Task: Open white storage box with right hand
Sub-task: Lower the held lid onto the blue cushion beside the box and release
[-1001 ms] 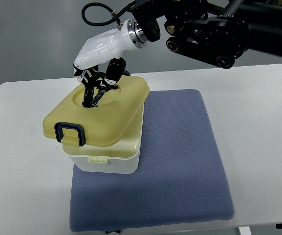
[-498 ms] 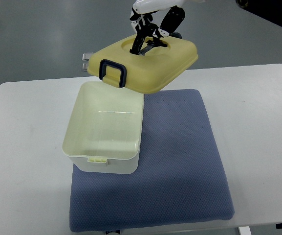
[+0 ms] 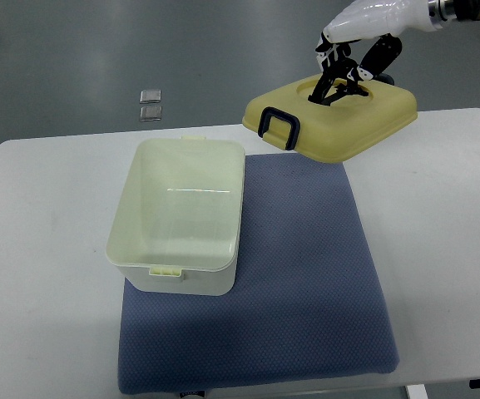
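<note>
Right hand (image 3: 349, 60): you have its dark fingers (image 3: 333, 83) curled down into the round recess on top of the lid, closed on the grip there; the white shell of the hand runs up and off toward the top right edge.
Lid (image 3: 331, 120): pale yellow, it hangs directly under your hand, lifted off the box and tilted, its low side toward the box; the dark blue latch (image 3: 276, 130) sits on that lower edge, down and left of your fingers.
White storage box (image 3: 179, 218): you see it open, well down and left of the hand, apart from the lid, its inside bare; a small clasp tab (image 3: 165, 271) shows on its near rim.
Mat (image 3: 298, 283): blue-grey, below your hand, with the box standing on its left edge.
Table (image 3: 48, 274): white, under the mat.
Floor plates (image 3: 150, 105): two small metal squares on the grey floor, far left of your hand.
</note>
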